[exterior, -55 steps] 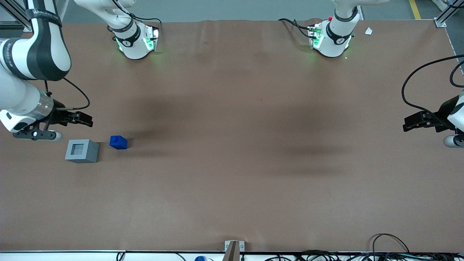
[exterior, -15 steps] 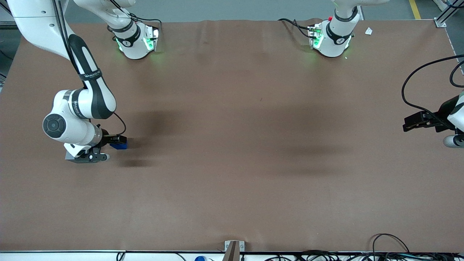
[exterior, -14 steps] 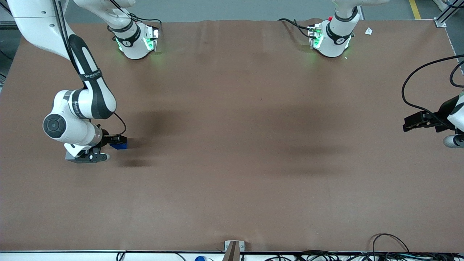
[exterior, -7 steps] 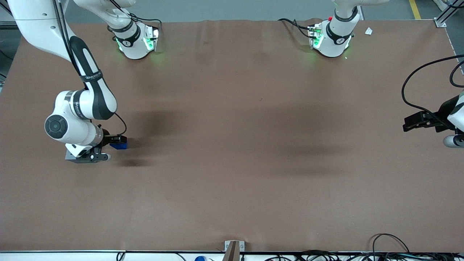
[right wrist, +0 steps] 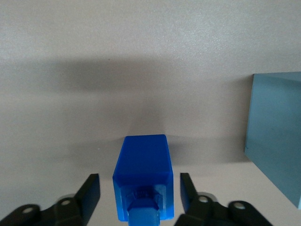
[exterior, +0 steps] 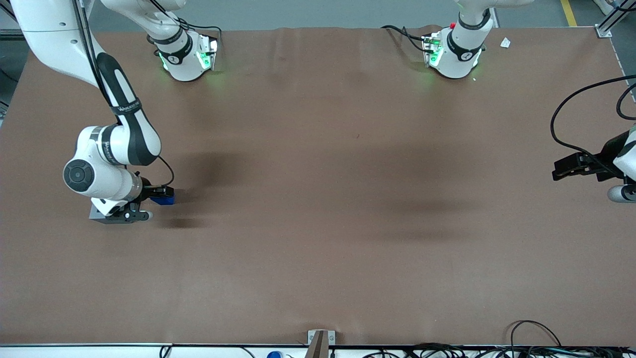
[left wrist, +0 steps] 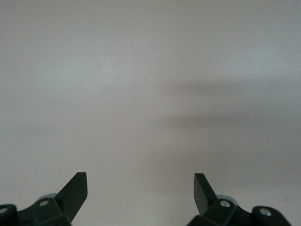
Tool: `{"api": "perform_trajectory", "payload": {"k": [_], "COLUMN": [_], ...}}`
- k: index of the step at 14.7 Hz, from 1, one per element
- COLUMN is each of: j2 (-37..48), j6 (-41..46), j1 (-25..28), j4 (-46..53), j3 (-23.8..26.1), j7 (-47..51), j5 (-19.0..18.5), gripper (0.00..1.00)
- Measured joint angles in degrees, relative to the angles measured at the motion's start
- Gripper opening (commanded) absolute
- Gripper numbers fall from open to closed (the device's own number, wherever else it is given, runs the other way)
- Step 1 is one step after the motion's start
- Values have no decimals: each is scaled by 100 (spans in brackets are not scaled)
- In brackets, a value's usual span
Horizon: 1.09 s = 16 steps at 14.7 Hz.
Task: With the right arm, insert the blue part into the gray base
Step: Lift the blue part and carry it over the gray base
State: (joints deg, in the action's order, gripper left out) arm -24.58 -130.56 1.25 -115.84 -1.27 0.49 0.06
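I see the brown table (exterior: 318, 223) spread wide under everything, bare cloth around the claw. My right arm (exterior: 117, 134) reaches down from the working end, its black-banded forearm bent over so the wrist sits low above the surface. Under that wrist, and mostly hidden by it in the front view, lies the gray base (exterior: 97, 217); only one lower corner of it peeks out there. In the wrist view the gray base (right wrist: 277, 136) shows as a pale blue-gray wall standing just beside the claw, apart from the blue piece with a strip of table between them.

The gripper (exterior: 160, 193) points nearly straight down at the surface. In the wrist view the gripper (right wrist: 140, 190) has its two black fingers (right wrist: 89, 190) spread, one on each side of the blue part (right wrist: 143, 176), with a thin gap showing on both sides, so it brackets the block without pinching it. The blue part (exterior: 165, 200) rests on the table between the fingertips, its round stud facing back toward the claw's palm.
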Motion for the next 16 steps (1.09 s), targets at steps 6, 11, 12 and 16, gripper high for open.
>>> {"api": "perform_trajectory", "payload": {"k": [6,11,12,16], "j2": [0,0,0,3], "j6": [0,1,26,513], "j1": [-27,-74,-93,-120], "j4": [0,19,57,481], "j3": [-11,-24,-27,-30], "j7": [0,0,0,0], "j5": [0,0,0,1], "gripper": [20,18,18,18]}}
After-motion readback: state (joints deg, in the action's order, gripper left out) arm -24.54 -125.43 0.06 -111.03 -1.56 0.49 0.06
